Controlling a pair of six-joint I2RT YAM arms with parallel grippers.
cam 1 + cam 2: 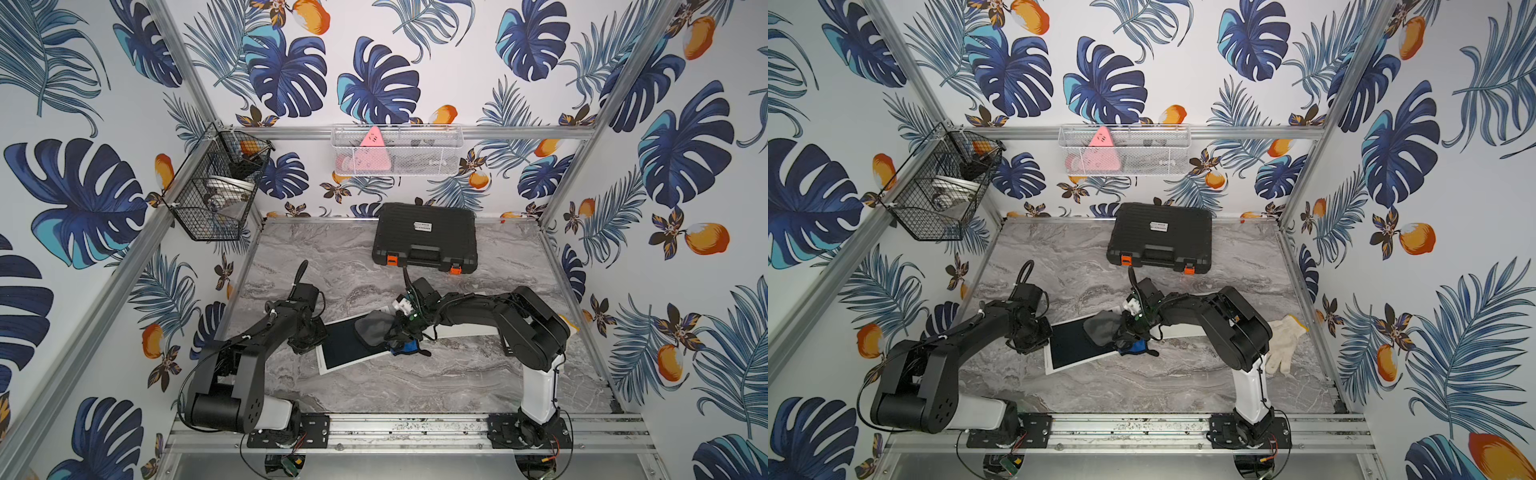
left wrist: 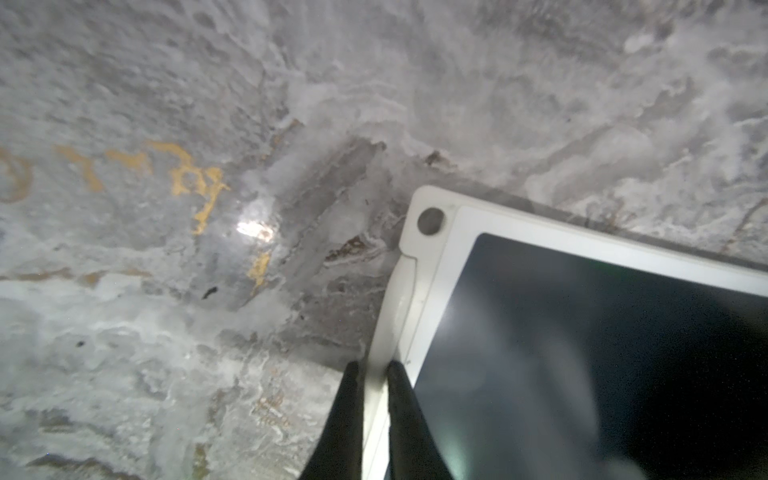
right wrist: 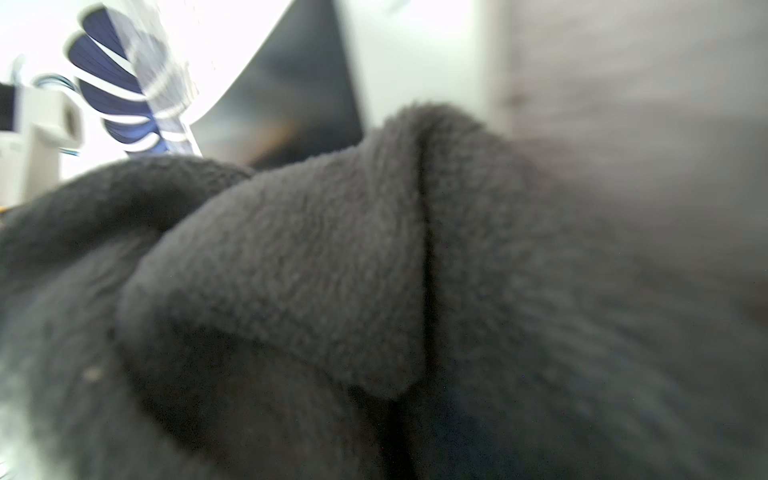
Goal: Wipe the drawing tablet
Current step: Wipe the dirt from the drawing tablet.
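My left claw [image 2: 372,365] is pinched onto the left rim of the white-framed drawing tablet [image 1: 345,351]. The tablet lies on the grey marbled surface [image 1: 415,382] between my two arms, towards the near left. I judge that hold is there to stop the tablet skating under the rubbing.

My right claw [image 1: 398,330] is closed on a bunched dark grey fleece cloth [image 1: 372,328], which is pressed onto the right part of the dark screen, so the wiping looks under way. A small blue thing [image 1: 409,347] sits just beside the cloth, and I cannot tell what it is.

I count:
- one tablet
- one cloth
- one black plastic case [image 1: 424,237] at the far side
- one white knitted glove [image 1: 1285,343] at the right
- two wall baskets: a black wire basket [image 1: 208,195] and a white mesh basket [image 1: 399,151]
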